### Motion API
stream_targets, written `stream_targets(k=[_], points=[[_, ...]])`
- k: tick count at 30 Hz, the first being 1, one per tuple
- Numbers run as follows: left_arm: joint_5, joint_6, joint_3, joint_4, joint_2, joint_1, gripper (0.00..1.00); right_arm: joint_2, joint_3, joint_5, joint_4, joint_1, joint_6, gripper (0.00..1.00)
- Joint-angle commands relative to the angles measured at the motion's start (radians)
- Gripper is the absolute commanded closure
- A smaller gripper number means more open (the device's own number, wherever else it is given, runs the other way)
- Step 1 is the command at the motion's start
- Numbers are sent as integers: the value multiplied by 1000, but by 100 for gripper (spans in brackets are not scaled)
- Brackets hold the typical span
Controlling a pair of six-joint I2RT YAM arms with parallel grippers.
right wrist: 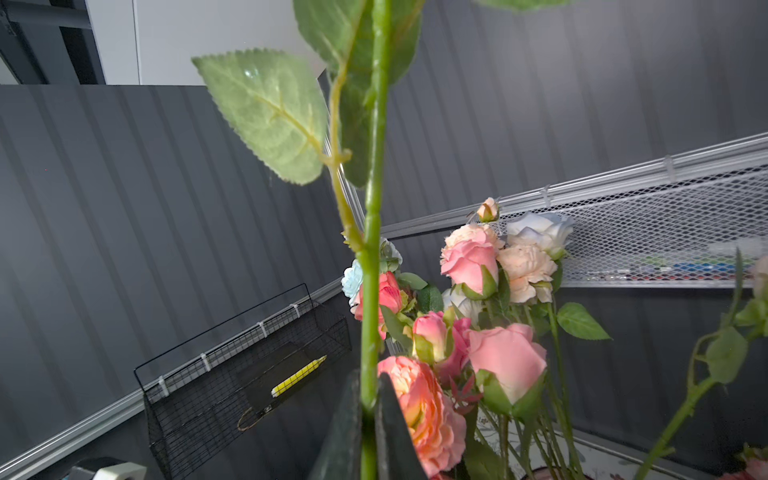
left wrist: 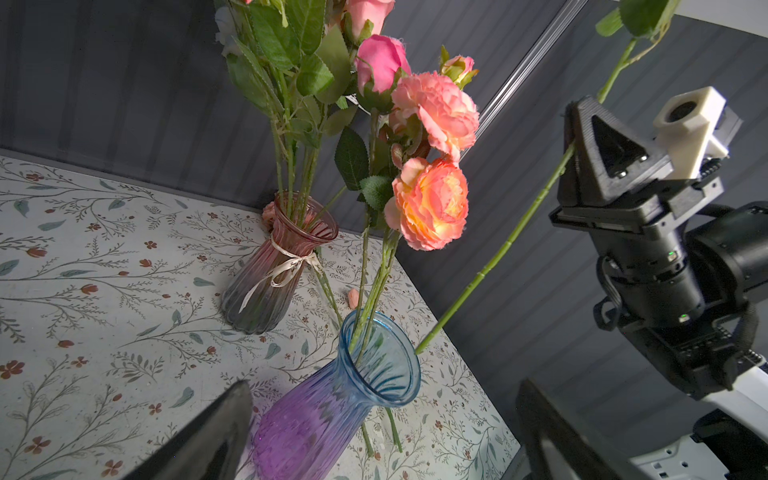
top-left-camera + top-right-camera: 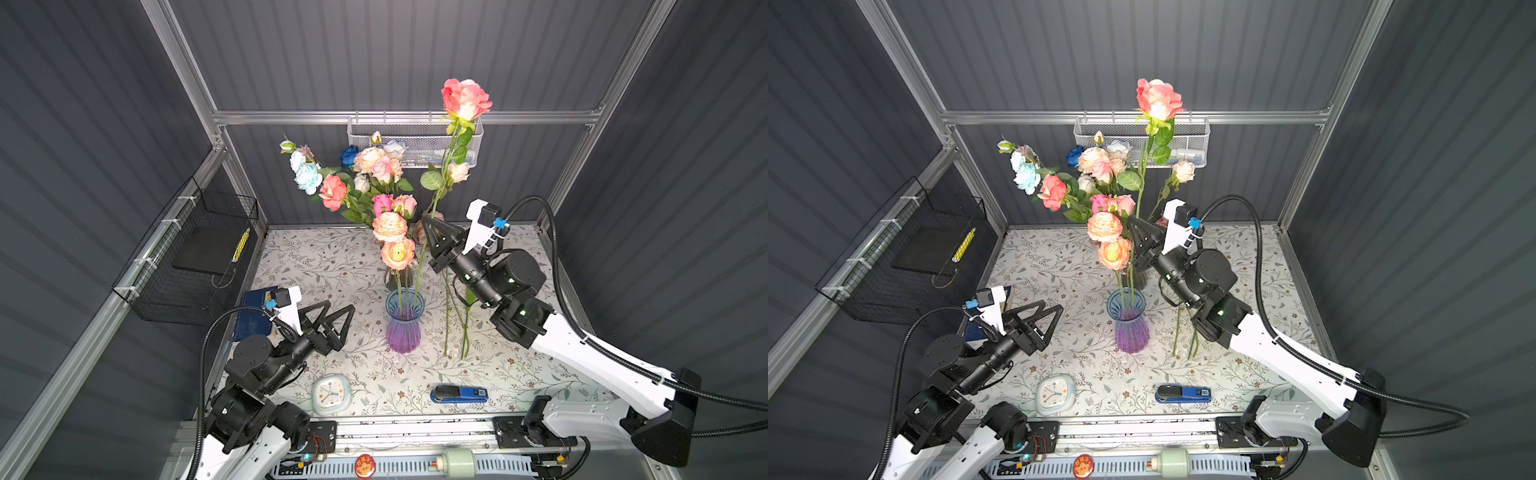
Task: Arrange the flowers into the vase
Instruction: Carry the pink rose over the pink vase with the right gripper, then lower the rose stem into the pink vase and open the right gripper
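Top views: right gripper (image 3: 427,219) is clamped mid-stem on a tall pink rose (image 3: 465,99), bloom high, stem slanting down so its lower end sits at the rim of the blue-purple vase (image 3: 404,320). Left gripper (image 3: 340,307) has its jaws wide and empty, beside the vase. Remaining flowers (image 3: 1096,166) stand bunched behind.

Left wrist: the stem's tip touches or just clears the vase rim; I can't tell if it is inside. Two peach blooms (image 2: 432,203) are already in this vase. The bunch sits in a pink vase (image 2: 278,266) further back.

Right wrist: both fingers (image 1: 390,419) are pinched on bare green stem below the leaves.

Handling guess: light, top-heavy, a fairly stiff stem and soft petals. Grip the bare stem, never the bloom. The glass vase may tip.
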Motion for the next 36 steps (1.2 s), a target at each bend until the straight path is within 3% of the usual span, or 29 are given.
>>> stream_targets(k=[1,6,10,14,21,28,36], points=[[-10,-4,32,-11,-9,4,0,21,-64,61,200,14,-78,98],[-11,-4,32,-10,-9,3,0,38,-181,89,275,24,-66,96],[-10,-4,28,-2,-4,3,0,24,-255,100,258,29,0,88],[-7,-4,26,7,3,4,0,-13,-281,84,115,29,85,82],[0,2,25,19,6,5,0,-118,-281,1,-189,29,195,48],[10,-6,6,56,21,4,0,-198,-232,-73,-375,29,192,35],[10,-8,1,55,20,5,0,-284,-251,-114,-504,28,210,29]])
